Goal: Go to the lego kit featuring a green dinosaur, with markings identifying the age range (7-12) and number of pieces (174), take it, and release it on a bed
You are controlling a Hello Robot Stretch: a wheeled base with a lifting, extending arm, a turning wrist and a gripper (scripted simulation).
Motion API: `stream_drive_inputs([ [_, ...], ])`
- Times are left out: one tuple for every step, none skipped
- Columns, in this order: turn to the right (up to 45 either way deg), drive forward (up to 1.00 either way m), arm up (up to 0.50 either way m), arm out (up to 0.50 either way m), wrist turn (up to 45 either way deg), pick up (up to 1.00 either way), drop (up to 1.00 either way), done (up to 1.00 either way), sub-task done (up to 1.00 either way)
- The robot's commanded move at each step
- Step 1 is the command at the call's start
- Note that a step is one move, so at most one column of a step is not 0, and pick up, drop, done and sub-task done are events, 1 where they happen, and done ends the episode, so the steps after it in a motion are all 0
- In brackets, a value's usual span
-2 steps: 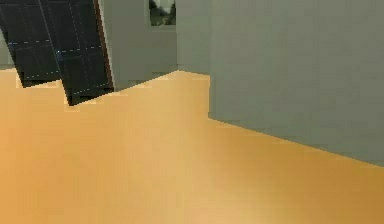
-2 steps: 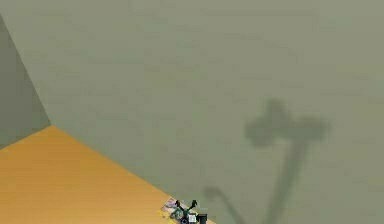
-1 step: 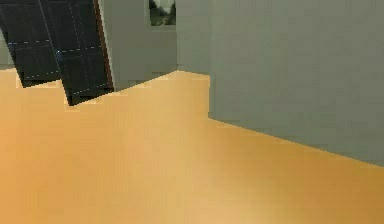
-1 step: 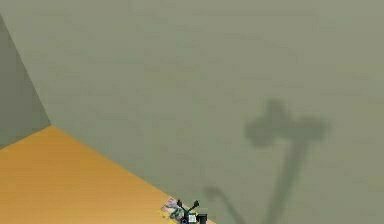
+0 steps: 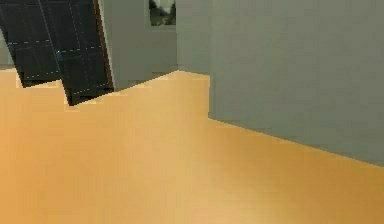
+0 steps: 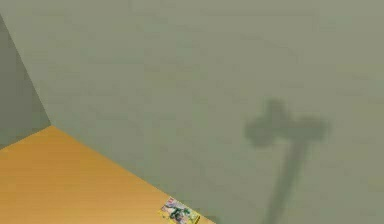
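A small flat box (image 6: 181, 212) with green and dark markings lies on the orange floor at the foot of the grey-green wall, near the arm side view's bottom edge just left of the middle. Its print is too small to make out.
In the forward view the orange floor (image 5: 130, 150) stretches ahead to a grey-green wall corner (image 5: 208, 90) on the right. Dark glass-paned doors (image 5: 60, 45) stand at the far left, with a small picture (image 5: 162, 12) on the wall beyond. A grey-green wall (image 6: 200, 80) runs close along the arm side.
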Motion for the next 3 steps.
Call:
stream_drive_inputs([
  [0.0, 0.00, 0.00, 0.00, 0.0, 1.00, 0.00, 0.00, 0.00],
  [0.0, 0.00, 0.10, 0.00, 0.0, 0.00, 0.00, 0.00, 0.00],
  [0.0, 0.00, 0.50, 0.00, 0.0, 0.00, 0.00, 0.00, 0.00],
])
